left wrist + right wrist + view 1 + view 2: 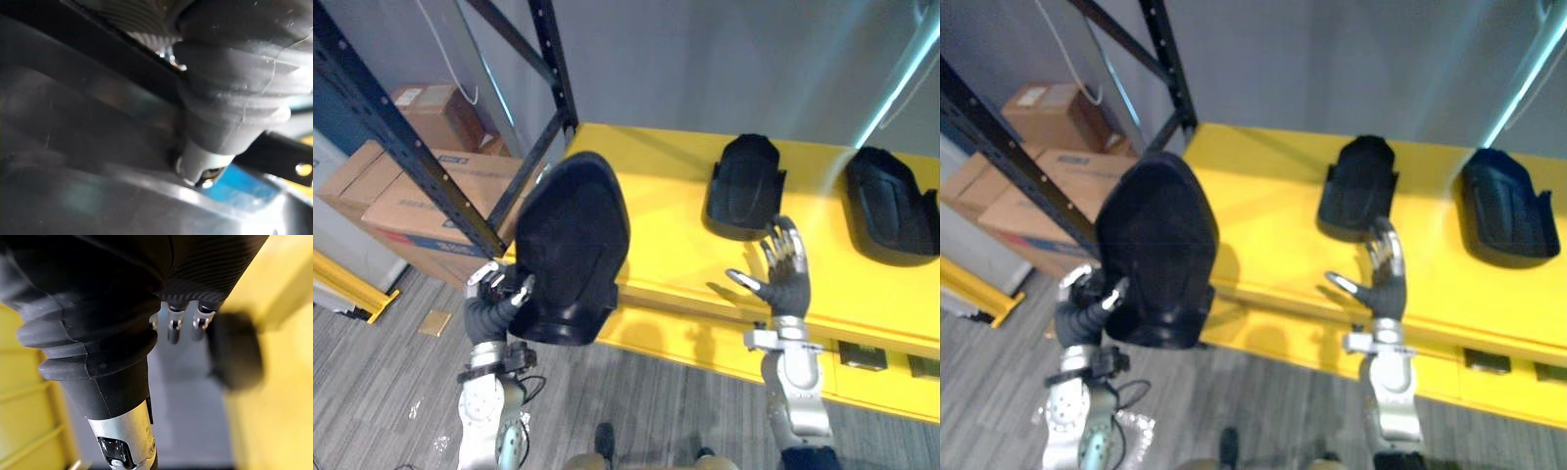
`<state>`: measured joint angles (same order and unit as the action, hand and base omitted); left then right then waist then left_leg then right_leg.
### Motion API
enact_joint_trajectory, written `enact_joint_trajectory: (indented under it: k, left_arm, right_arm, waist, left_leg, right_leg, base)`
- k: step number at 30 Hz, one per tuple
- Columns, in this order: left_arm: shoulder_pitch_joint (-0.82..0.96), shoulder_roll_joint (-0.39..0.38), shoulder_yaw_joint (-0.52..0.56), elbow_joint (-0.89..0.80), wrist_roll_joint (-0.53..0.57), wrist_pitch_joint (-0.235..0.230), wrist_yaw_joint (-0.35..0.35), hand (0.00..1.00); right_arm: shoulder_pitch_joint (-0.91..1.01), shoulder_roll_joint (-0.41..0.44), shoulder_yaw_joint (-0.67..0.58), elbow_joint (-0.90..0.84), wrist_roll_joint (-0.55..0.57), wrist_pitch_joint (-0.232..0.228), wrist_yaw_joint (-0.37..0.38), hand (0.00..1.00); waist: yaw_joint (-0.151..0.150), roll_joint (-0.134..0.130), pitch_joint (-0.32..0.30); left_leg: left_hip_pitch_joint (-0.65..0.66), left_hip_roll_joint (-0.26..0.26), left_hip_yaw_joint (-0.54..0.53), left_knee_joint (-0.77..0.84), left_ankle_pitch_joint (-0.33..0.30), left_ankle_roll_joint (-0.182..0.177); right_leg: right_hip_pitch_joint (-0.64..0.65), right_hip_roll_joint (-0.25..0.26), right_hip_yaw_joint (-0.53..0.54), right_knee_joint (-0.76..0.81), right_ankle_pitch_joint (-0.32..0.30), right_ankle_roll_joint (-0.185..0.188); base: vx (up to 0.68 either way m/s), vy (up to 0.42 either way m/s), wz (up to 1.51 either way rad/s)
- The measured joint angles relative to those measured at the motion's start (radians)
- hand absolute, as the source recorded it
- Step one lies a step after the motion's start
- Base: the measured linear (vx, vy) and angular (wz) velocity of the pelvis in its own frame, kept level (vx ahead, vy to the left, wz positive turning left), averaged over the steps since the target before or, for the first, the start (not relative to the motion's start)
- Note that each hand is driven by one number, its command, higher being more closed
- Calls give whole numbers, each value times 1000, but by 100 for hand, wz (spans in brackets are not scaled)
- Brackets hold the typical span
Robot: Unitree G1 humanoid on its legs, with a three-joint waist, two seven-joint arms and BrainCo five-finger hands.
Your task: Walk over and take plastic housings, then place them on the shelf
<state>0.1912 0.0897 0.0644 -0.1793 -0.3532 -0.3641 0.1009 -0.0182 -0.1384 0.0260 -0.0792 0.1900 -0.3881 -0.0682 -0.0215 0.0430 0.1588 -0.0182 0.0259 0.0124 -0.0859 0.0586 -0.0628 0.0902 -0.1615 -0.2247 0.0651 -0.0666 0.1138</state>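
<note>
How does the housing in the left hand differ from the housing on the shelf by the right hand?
The held housing is gripped by the left hand; the shelf housing lies ungripped near the open right hand. The held housing is raised, tilted up; the shelf housing rests flat on the yellow shelf. Both are black.

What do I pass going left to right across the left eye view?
Cardboard boxes → left hand → black housing gripped in it → middle housing on the yellow shelf → right-end housing.
</note>
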Motion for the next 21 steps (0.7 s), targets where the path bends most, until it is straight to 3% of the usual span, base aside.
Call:
enact_joint_trajectory:
  k: [6,12,16,17,21]
  left_arm:
    - [-35,0,4,4,9,0,61,100]
    - [-119,36,18,67,160,49,199,100]
    - [-251,88,53,229,164,71,295,100]
    - [-297,104,56,288,153,75,318,100]
    - [-450,118,83,459,51,87,345,100]
  right_arm:
    - [-5,33,100,7,32,3,-44,0]
    - [98,57,133,5,20,-9,-58,0]
    - [100,44,131,-19,21,-45,-4,0]
    - [101,34,132,-32,21,-50,21,0]
    - [75,-17,134,-36,21,-50,90,0]
  waist:
    - [7,-14,9]
    - [-5,-28,13]
    - [-26,-25,14]
    - [-46,-23,15]
    - [-62,-2,28]
  left_leg:
    - [18,7,92,-1,-17,11]
    - [39,5,132,-1,-21,16]
    - [34,12,168,-1,-9,10]
    - [34,14,170,0,-3,8]
    - [18,25,204,5,14,1]
  right_leg:
    - [4,-20,-2,34,0,0]
    - [5,-27,12,39,0,0]
    - [-21,-21,44,35,0,0]
    - [-27,-20,47,34,0,0]
    - [-78,-11,87,57,-2,-2]
  base:
    - [-31,50,7]
    - [0,31,-16]
    - [-10,1,-27]
    - [-5,-11,-17]
    - [-28,-5,-24]
